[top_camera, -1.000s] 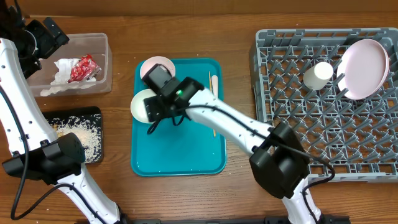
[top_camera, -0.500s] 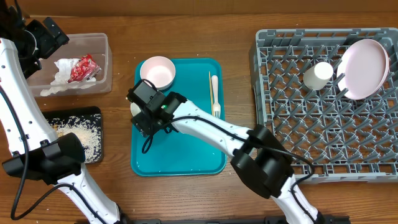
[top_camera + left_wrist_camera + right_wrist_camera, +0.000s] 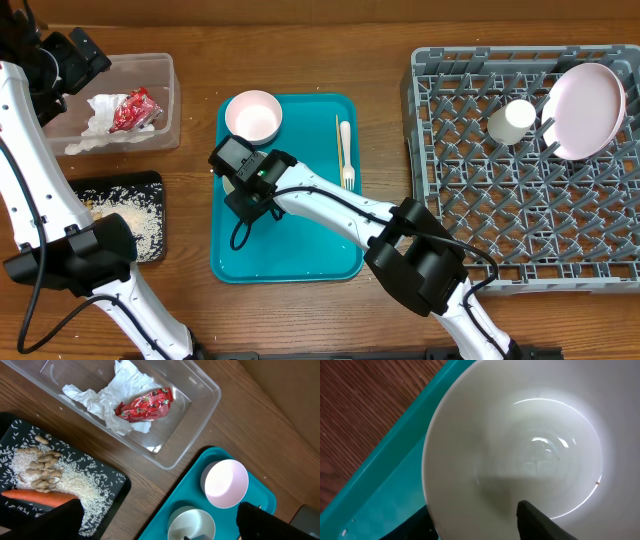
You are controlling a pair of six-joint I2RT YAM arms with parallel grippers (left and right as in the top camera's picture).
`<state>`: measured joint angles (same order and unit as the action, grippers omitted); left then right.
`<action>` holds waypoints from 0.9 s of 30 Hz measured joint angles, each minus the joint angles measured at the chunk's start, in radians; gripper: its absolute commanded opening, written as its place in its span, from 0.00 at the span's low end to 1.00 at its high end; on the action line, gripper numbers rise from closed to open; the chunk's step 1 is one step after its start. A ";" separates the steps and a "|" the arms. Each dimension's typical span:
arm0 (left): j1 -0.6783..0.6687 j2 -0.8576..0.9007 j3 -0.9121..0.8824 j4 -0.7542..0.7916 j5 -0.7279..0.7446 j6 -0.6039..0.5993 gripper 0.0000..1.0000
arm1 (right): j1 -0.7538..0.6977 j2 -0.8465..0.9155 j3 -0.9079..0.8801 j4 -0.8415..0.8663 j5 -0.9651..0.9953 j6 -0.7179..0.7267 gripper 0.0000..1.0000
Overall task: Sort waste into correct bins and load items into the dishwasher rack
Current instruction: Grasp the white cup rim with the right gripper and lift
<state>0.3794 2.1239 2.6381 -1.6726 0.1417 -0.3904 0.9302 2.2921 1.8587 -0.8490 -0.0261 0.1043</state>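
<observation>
My right gripper (image 3: 240,180) (image 3: 472,515) stands open astride the rim of a white bowl (image 3: 520,435) (image 3: 192,522) at the teal tray's left edge, one finger (image 3: 540,522) inside, the other outside below the rim. A pink-white bowl (image 3: 253,115), a white fork (image 3: 346,150) and a thin wooden stick (image 3: 337,128) also lie on that tray. The grey rack (image 3: 480,220) holds the cup (image 3: 512,120) and plate (image 3: 585,110). Napkins (image 3: 115,395) and red wrapper (image 3: 145,405) lie in the clear tub (image 3: 212,392). Carrot (image 3: 35,497) and rice (image 3: 90,485) lie in the black tray (image 3: 15,435). My left gripper (image 3: 155,525) hangs open, empty, above them.
The teal serving tray (image 3: 290,240) lies mid-table between the bins on the left and the rack on the right. Brown food scraps (image 3: 45,462) sit on the rice. My right arm stretches across the tray from the lower right.
My right gripper has lowered onto the white bowl's rim, its jaws narrowing. The pink-white bowl and fork are uncovered. The left arm has not moved.
</observation>
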 measured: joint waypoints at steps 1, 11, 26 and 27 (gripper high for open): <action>0.000 0.000 0.000 0.000 0.000 0.000 1.00 | 0.000 0.000 0.002 -0.007 0.000 0.001 0.46; 0.000 0.000 0.000 0.000 0.000 0.000 1.00 | 0.000 0.002 0.136 -0.144 0.000 0.055 0.13; 0.000 0.000 0.000 0.000 0.000 0.000 1.00 | -0.007 0.003 0.088 -0.109 -0.004 0.078 0.31; 0.000 0.000 0.000 0.000 0.000 0.000 1.00 | -0.007 0.004 0.083 -0.108 -0.004 0.077 0.31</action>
<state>0.3794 2.1239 2.6381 -1.6722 0.1417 -0.3904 0.9234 2.2959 1.9415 -0.9565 -0.0299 0.1818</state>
